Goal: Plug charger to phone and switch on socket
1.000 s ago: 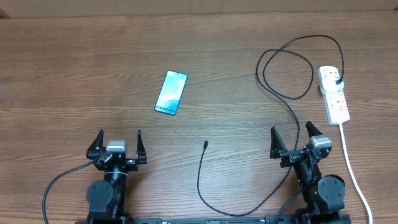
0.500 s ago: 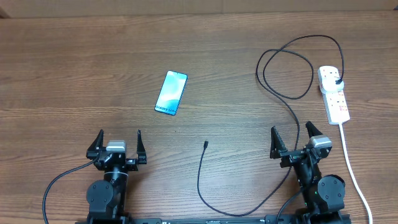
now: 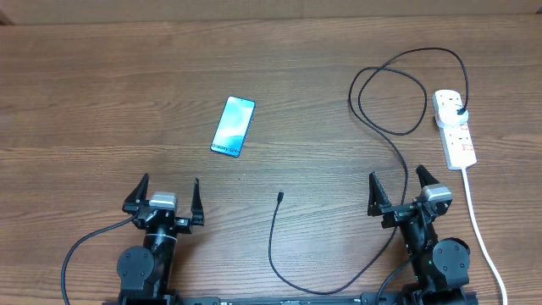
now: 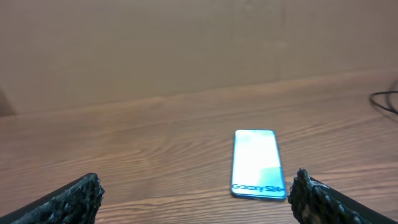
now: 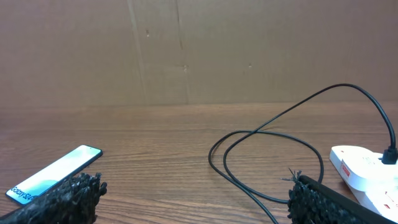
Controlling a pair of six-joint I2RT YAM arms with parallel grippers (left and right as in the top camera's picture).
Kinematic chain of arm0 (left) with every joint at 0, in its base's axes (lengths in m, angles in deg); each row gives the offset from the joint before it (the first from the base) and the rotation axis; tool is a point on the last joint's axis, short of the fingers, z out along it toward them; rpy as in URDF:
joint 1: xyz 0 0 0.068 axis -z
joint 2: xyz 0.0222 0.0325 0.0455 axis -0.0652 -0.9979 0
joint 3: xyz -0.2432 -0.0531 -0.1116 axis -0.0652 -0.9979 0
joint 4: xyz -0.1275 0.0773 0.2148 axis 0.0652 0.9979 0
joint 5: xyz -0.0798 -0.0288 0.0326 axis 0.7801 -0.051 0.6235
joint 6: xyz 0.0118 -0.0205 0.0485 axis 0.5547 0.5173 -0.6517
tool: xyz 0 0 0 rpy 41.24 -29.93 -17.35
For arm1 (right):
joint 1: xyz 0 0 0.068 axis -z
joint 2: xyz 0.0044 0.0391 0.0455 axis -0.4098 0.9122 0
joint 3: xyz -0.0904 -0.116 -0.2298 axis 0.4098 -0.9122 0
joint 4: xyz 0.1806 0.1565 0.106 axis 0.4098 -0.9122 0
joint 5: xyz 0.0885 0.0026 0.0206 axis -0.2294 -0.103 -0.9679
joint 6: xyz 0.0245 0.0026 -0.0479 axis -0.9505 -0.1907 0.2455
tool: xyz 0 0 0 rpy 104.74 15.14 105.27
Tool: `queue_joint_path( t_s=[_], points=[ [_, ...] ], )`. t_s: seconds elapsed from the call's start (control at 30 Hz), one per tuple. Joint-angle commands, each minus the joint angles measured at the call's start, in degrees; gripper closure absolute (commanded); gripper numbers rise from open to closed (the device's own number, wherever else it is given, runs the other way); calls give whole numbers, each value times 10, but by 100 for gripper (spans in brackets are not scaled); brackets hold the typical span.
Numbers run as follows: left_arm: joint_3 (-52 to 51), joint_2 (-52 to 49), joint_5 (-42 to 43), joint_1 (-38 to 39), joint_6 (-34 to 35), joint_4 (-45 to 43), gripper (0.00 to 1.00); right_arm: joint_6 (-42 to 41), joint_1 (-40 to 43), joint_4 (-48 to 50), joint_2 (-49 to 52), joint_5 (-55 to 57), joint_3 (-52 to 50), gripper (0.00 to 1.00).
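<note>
Showing only overhead, charger tip (image 3: 280, 197) lies apart from phone (image 3: 233, 126).

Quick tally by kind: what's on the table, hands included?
phone: 1
charger cable: 1
power strip: 1
hands: 2 (left hand, right hand, both open and empty)
Total: 5

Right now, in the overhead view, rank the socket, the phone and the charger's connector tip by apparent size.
1. socket, longer than the phone but narrower, so these two are nearly alike
2. phone
3. charger's connector tip, by far the smallest
</note>
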Motion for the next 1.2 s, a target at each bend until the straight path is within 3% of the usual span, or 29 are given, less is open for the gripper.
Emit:
queue_joint_path(
  t_s=[0.0,0.2,0.4,0.63,0.93,1.17],
  points=[
    [10,3,71,-4,33,1,0,1,-3,2,-5,-2,-7,0],
    [79,-8,128,-4,132,31,0,1,-3,2,-5,-2,-7,0],
    [238,-86,183,-4,139,77,0,1,-3,2,-5,-2,-7,0],
    [520,-291,259,-4,118,193,0,1,-3,2,-5,-2,-7,0],
    [923,-600,316,-3,51,461,0,1,-3,2,-5,-2,-7,0],
    [1080,-773,314,-3,28,564,0,1,-3,2,-5,-2,-7,0]
  ],
)
